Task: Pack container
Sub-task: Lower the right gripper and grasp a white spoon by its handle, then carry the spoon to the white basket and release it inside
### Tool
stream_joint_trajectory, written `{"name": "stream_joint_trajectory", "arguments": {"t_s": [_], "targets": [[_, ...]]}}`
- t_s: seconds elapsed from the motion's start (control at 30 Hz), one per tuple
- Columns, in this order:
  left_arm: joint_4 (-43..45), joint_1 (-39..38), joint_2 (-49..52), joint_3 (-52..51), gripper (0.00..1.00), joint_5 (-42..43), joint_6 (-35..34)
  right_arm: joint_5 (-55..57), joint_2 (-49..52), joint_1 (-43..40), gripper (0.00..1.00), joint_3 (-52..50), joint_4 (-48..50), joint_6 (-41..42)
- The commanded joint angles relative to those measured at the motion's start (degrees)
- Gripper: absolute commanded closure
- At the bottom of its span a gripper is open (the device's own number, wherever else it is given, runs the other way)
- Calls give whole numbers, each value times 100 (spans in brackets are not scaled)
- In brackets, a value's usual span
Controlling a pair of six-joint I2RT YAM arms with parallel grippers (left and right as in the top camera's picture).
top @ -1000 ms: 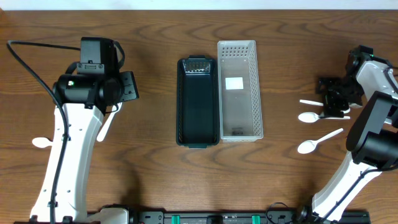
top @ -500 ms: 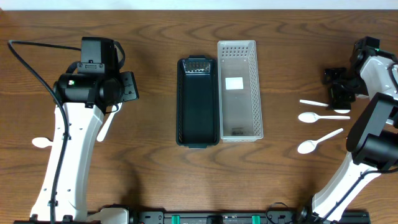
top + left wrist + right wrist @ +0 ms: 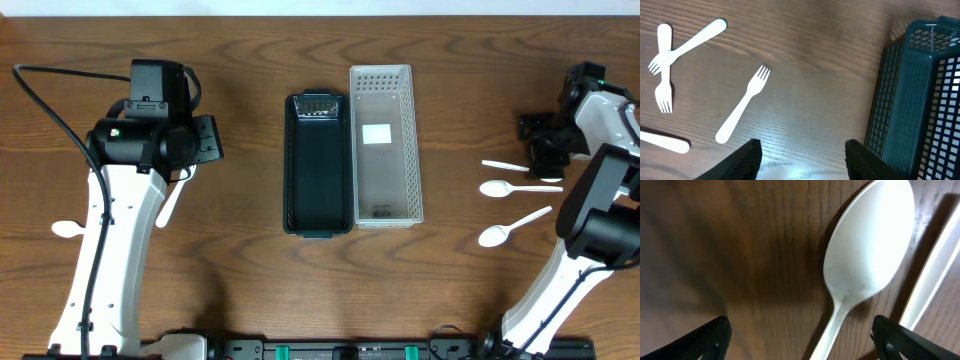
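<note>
A dark green mesh basket [image 3: 318, 165] and a clear white basket [image 3: 385, 145] stand side by side at the table's middle, both empty apart from a white label in the clear one. Three white plastic spoons [image 3: 515, 187] lie at the right. My right gripper [image 3: 543, 148] hovers open just above them; its wrist view shows a spoon [image 3: 870, 245] between the open jaws [image 3: 800, 340]. My left gripper [image 3: 206, 139] is open and empty [image 3: 802, 160], left of the dark basket [image 3: 920, 100]. White forks [image 3: 742, 107] lie ahead of it.
Two crossed forks [image 3: 665, 60] and a white handle [image 3: 665, 142] lie further left. A lone white spoon [image 3: 68, 229] lies at the left beside the left arm. A second white handle [image 3: 930, 270] lies right of the spoon under the right gripper.
My right gripper has shifted slightly to the right and toward the far edge, staying over the spoons. The left arm has not moved.
</note>
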Motion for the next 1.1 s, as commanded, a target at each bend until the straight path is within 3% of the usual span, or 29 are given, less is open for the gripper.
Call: {"name": "stream_joint_trajectory", "arguments": {"t_s": [0.0, 0.07, 0.17, 0.27, 0.47, 0.57, 0.83, 1.07], "targets": [[11, 24, 39, 44, 43, -48, 9, 127, 184, 74, 7, 66, -13, -50], [9, 24, 39, 44, 43, -48, 9, 129, 219, 74, 11, 66, -11, -57], [9, 24, 39, 44, 43, -48, 9, 146, 243, 74, 25, 66, -13, -92], [9, 24, 39, 44, 43, -48, 9, 144, 243, 74, 57, 66, -31, -92], [7, 24, 39, 44, 43, -48, 7, 140, 243, 74, 91, 66, -98, -120], [7, 24, 39, 44, 43, -48, 9, 114, 243, 74, 99, 66, -125, -299], [7, 24, 15, 44, 43, -48, 11, 105, 33, 199, 99, 151, -216, -1530], [4, 24, 11, 44, 43, -48, 13, 317, -1150, 901, 99, 730, -271, -2892]]}}
